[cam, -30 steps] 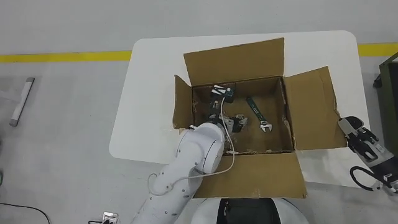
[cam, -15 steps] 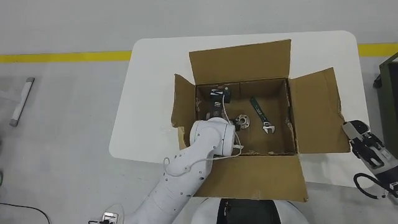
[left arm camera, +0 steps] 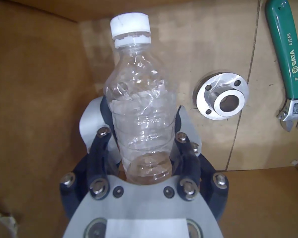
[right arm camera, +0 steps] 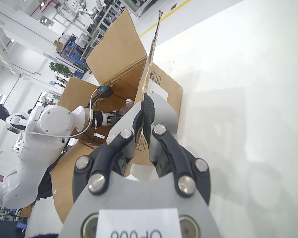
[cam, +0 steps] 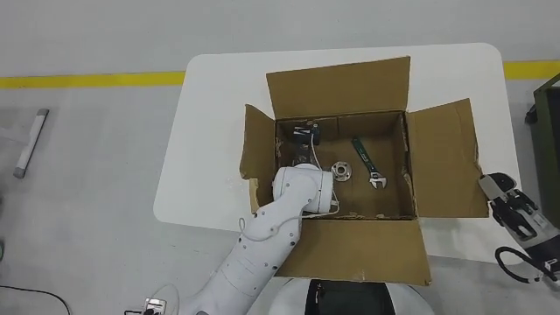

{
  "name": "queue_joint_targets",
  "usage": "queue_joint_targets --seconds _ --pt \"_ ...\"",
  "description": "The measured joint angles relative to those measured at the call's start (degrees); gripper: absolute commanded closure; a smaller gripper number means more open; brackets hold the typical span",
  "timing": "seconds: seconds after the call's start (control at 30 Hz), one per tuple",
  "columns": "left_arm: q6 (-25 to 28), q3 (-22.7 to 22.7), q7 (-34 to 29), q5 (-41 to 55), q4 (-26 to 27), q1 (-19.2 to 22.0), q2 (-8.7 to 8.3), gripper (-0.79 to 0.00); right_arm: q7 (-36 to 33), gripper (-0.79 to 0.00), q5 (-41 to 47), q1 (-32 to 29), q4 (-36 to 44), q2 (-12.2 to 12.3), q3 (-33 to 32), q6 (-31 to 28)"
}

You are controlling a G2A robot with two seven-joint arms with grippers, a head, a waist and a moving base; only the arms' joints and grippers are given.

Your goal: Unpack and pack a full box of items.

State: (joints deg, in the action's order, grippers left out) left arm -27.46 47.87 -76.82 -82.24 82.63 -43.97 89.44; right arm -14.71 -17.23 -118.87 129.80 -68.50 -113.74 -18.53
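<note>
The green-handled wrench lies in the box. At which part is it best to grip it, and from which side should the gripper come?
Probably the green handle of the wrench, near its middle, coming straight down through the open top of the box. It lies flat on the floor, so only the narrow sides of the handle are free; the flange lies apart.

White lettering, a logo, a run of digits and a size mark run along the green handle of the wrench (left arm camera: 286, 48). A white label (right arm camera: 139, 224) on the right gripper (right arm camera: 149, 111) carries dark characters, upside down and cut off. The box (right arm camera: 164, 92) bears small printed symbols on its outer wall.
</note>
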Motion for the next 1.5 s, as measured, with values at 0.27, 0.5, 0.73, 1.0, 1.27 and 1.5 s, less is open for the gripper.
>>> queue_joint_targets --seconds 0.27,0.5,0.73,1.0,1.27,1.5 --pt "1.9 1.2 -1.2 0.6 4.3 -0.6 0.75 0.000 1.6 0.000 0.0 1.8 -0.2 -0.2 -0.3 2.7" --pt "6.7 4.4 -1.2 1.0 15.2 -1.6 0.47 0.000 4.4 0.000 1.1 3.4 -1.2 -0.6 -1.5 6.1" --pt "8.7 9.5 -3.1 -2.0 24.4 -3.6 -0.20 0.000 7.4 0.000 1.8 2.3 -1.9 -1.2 -2.4 8.9" --pt "10.8 17.0 -5.6 -7.3 31.3 -3.8 -0.90 0.000 8.1 0.000 1.3 0.8 -1.7 -1.7 -2.1 9.0" --pt "12.6 17.3 -5.3 -4.8 33.5 -4.7 -0.61 0.000 6.3 -0.166 2.8 0.8 -1.2 -1.9 -1.0 7.2" --pt "13.0 16.6 -5.3 -5.0 34.1 -5.3 -0.35 0.000 -8.7 -0.785 17.7 4.4 1.8 -1.2 0.7 4.6"
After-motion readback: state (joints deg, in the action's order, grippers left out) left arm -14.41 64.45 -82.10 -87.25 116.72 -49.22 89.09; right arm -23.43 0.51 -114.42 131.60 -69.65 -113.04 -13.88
